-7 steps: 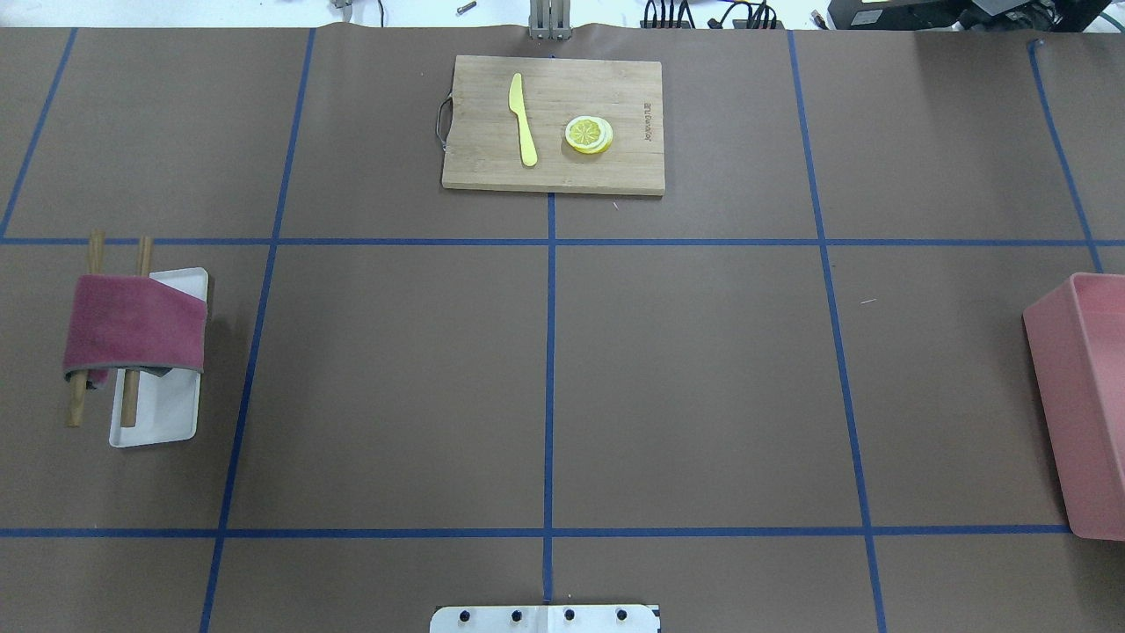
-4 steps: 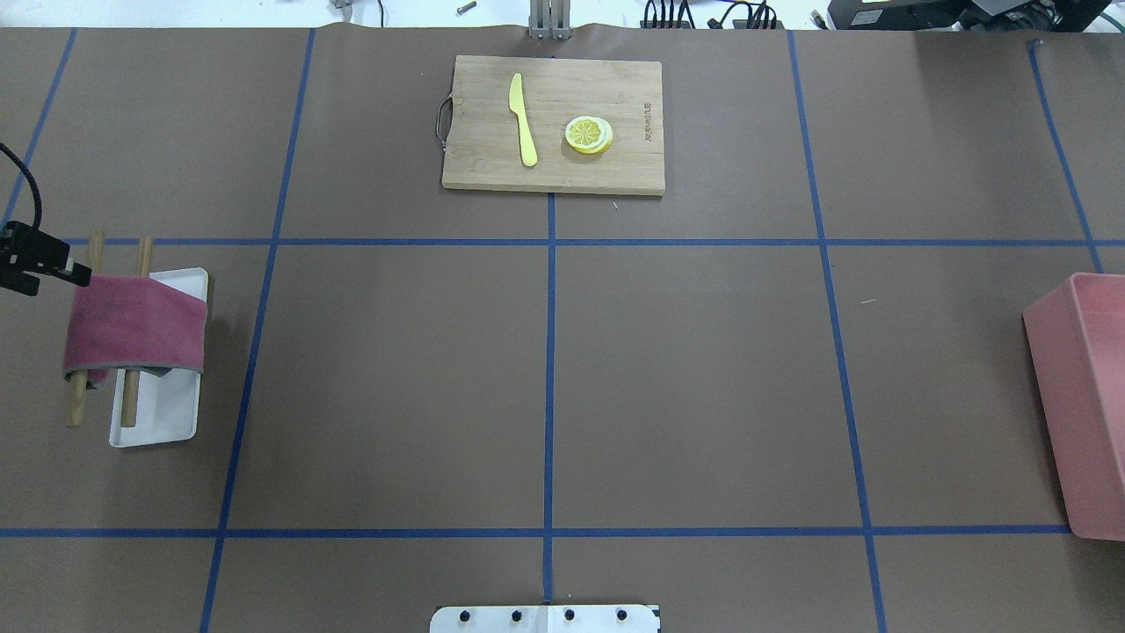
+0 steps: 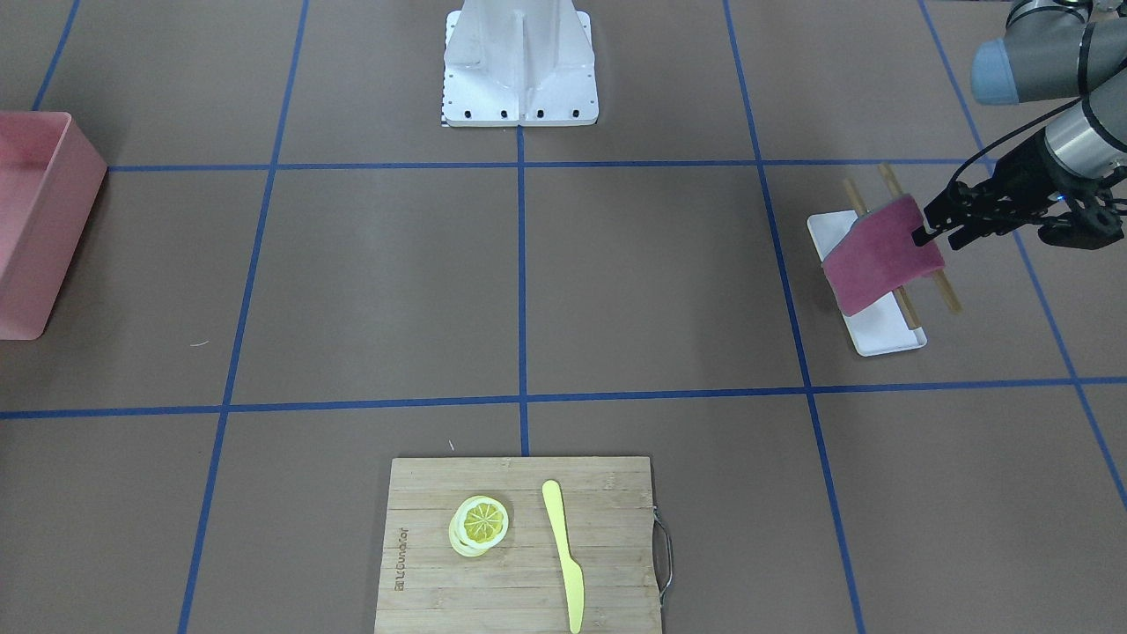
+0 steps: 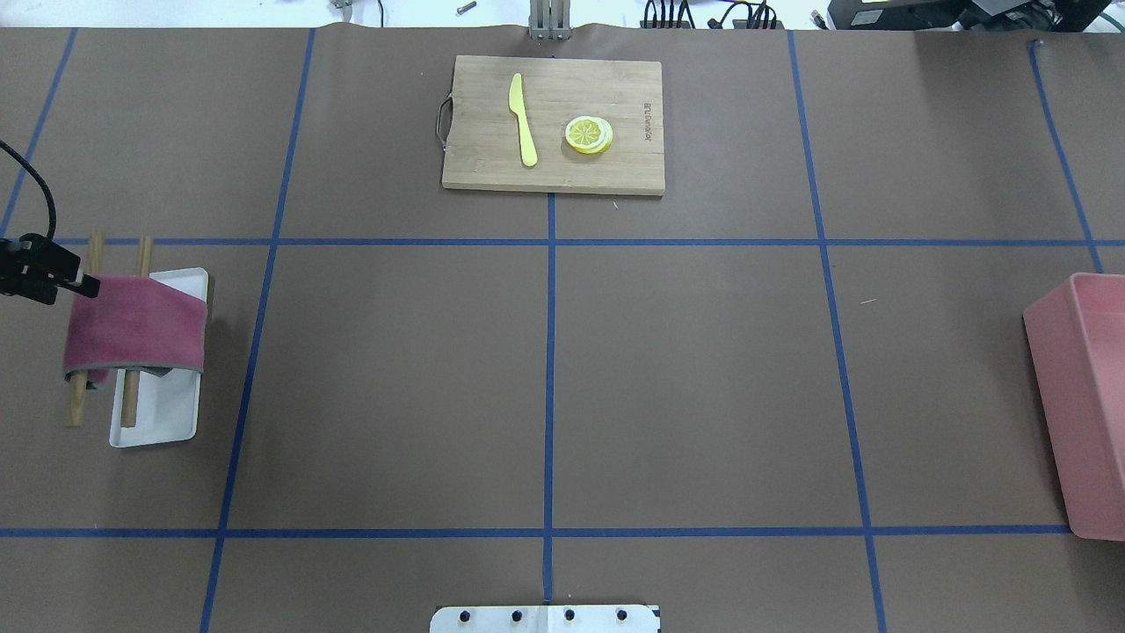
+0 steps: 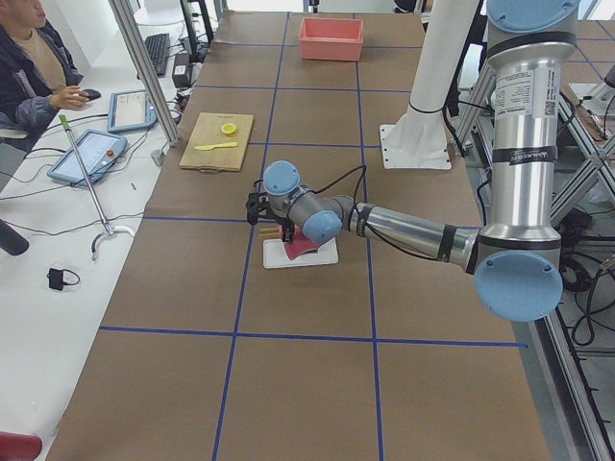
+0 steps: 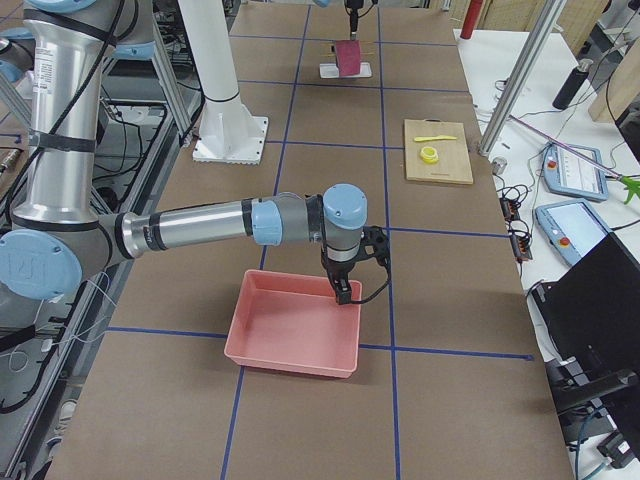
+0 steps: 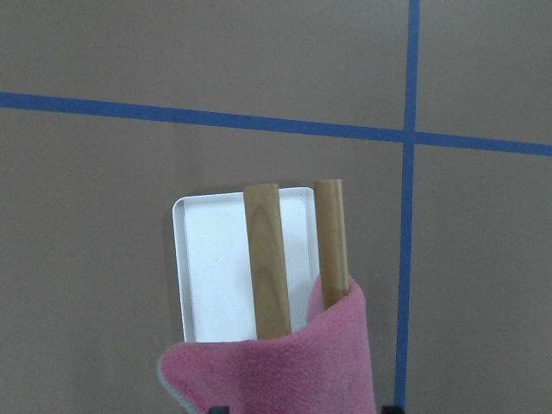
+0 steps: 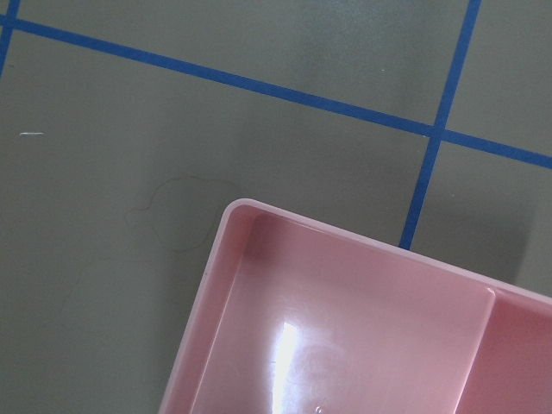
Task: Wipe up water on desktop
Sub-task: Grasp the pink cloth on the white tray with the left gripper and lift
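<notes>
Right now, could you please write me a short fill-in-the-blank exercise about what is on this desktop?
1. The dark red cloth hangs over two ____ rods above the white tray.
2. On the cutting board, lemon slices lie beside a yellow ____.
3. The right gripper hangs over a corner of the ____ bin.
4. Thin blue tape lines cross the ____ desktop.
Missing words: wooden; knife; pink; brown.

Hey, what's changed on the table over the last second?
The left gripper came in from the overhead view's left edge and moved rightward to the red cloth draped over the wooden rods. Its fingers are open at the cloth's edge, with nothing gripped yet. The cloth, white tray, cutting board, knife, lemon slices and pink bin stayed put.
</notes>
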Action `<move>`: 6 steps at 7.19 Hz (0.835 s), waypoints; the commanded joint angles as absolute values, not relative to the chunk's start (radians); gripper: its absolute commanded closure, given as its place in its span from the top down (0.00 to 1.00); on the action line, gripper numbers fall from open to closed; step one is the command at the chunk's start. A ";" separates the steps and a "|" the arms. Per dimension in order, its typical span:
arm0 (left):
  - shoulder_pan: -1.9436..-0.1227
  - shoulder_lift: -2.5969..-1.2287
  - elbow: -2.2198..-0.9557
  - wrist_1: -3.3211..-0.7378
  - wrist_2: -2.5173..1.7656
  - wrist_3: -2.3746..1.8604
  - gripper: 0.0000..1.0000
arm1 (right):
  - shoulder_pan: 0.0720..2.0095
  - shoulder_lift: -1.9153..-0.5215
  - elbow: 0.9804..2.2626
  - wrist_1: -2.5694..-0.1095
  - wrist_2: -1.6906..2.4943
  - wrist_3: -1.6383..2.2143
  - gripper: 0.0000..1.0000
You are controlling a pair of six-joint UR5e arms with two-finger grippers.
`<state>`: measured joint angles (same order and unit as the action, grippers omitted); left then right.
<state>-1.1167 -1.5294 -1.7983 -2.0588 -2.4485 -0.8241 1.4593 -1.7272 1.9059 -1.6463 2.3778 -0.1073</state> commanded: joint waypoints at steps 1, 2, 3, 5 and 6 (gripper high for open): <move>-1.103 -1.529 -1.796 -2.059 -2.448 -0.824 0.67 | 1.459 -1.729 1.904 -1.646 2.378 -0.107 1.00; -1.097 -1.529 -1.793 -2.059 -2.447 -0.824 0.67 | 1.459 -1.729 1.904 -1.646 2.378 -0.107 1.00; -1.095 -1.529 -1.787 -2.060 -2.441 -0.822 0.67 | 1.459 -1.729 1.904 -1.646 2.381 -0.107 1.00; -1.095 -1.528 -1.787 -2.060 -2.441 -0.822 0.57 | 1.459 -1.730 1.902 -1.647 2.384 -0.107 1.00; -1.095 -1.526 -1.792 -2.060 -2.441 -0.824 0.32 | 1.459 -1.730 1.902 -1.647 2.384 -0.107 1.00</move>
<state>-1.0956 -1.5281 -1.7886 -2.0601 -2.4409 -0.8225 1.4589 -1.7298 1.9027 -1.6469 2.3829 -0.1074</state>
